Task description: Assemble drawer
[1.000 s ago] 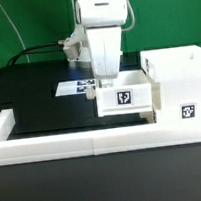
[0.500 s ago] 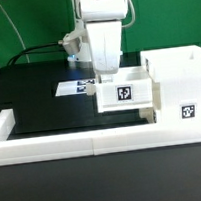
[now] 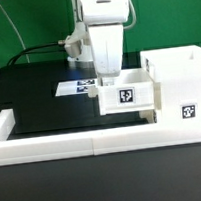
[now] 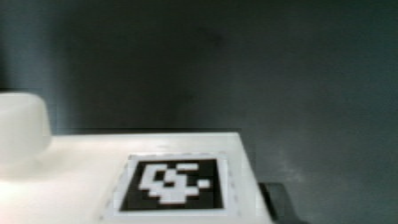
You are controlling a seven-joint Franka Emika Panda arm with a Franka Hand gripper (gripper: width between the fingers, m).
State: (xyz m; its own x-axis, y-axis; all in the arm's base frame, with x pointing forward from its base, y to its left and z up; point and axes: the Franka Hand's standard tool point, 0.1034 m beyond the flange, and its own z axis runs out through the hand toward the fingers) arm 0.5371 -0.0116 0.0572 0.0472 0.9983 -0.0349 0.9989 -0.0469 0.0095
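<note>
A small white drawer tray [image 3: 128, 94] with a square tag on its front hangs just above the black table, its right end against the large white case [image 3: 184, 92]. My gripper [image 3: 112, 77] reaches down into the tray from above and is shut on its wall; the fingertips are hidden. In the wrist view the tray's tagged white face [image 4: 175, 186] fills the foreground, with a rounded white part [image 4: 18, 128] beside it and one dark finger [image 4: 278, 198] at its edge. Only one tray shows.
The long low white border wall [image 3: 63, 145] runs along the front and turns back at the exterior view's left [image 3: 1, 125]. The marker board [image 3: 75, 88] lies flat behind the tray. Cables [image 3: 43, 49] hang at the back.
The tray and my gripper have hardly moved.
</note>
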